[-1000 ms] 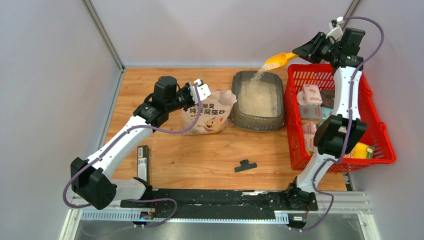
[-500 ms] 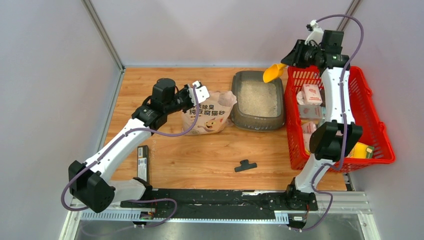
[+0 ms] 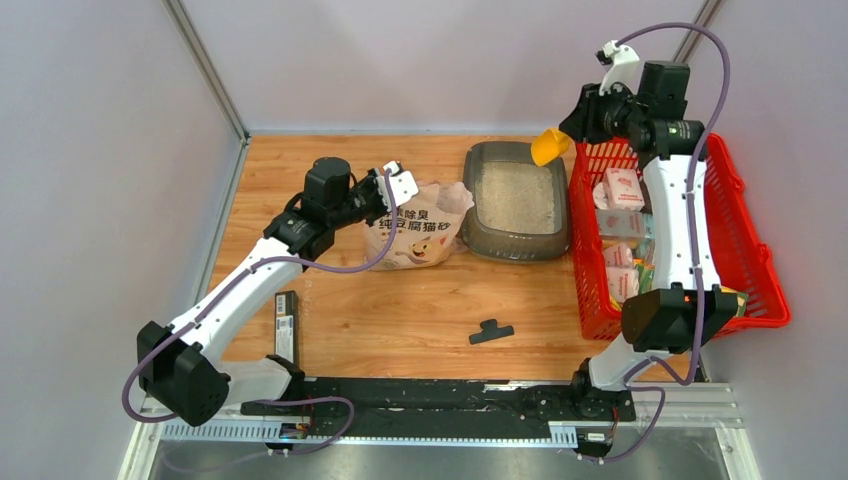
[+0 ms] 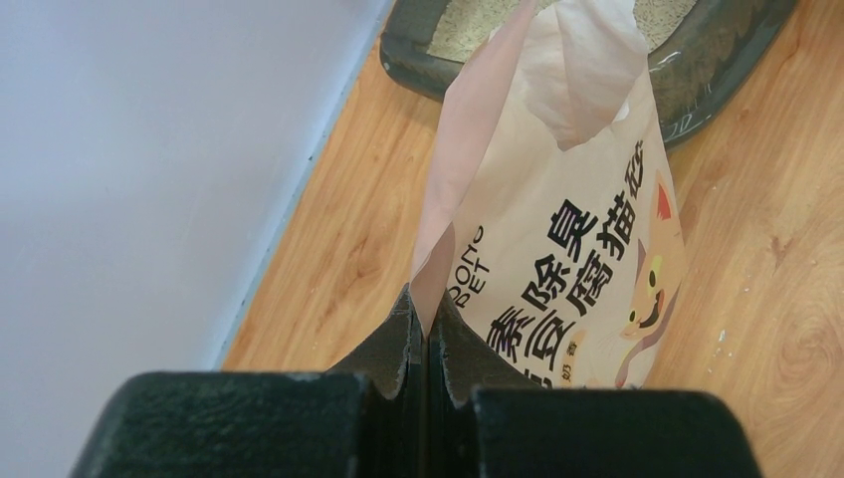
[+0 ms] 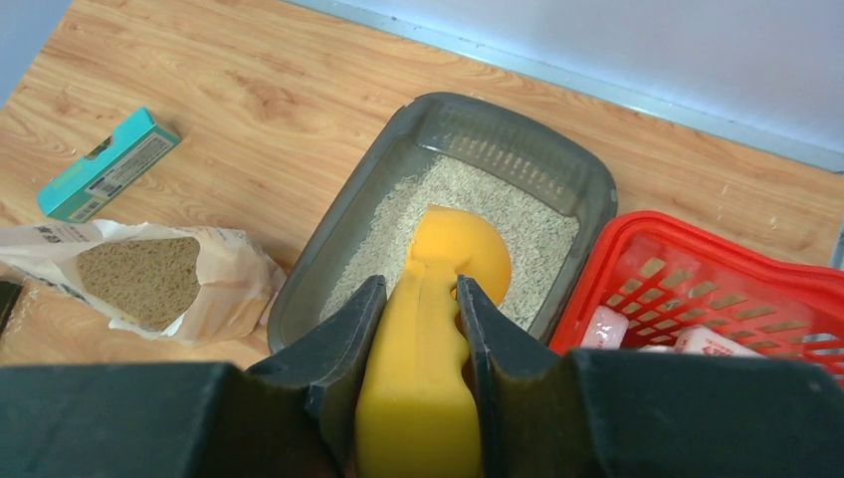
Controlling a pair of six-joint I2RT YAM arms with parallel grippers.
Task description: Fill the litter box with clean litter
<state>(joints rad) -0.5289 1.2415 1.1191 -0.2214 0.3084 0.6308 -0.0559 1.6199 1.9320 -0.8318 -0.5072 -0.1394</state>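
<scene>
litter box (image 3: 515, 246), bag (image 3: 420, 236), scoop (image 3: 547, 146): one each

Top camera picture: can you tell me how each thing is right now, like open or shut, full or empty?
litter box: upright, partly filled.
clean litter: a layer in the litter box; more in the bag.
bag: top open, edge pinched.
yellow scoop: held, tipped mouth-down over the litter box, nothing pouring.
left gripper: shut on the bag's edge.
right gripper: shut on the yellow scoop's handle.
red basket: holds packets.

Grainy pale litter (image 5: 468, 204), smoky translucent plastic litter box (image 5: 343, 239), glossy printed bag (image 4: 572, 269), smooth yellow scoop (image 5: 433, 329), wood-grain table (image 3: 400, 300)
</scene>
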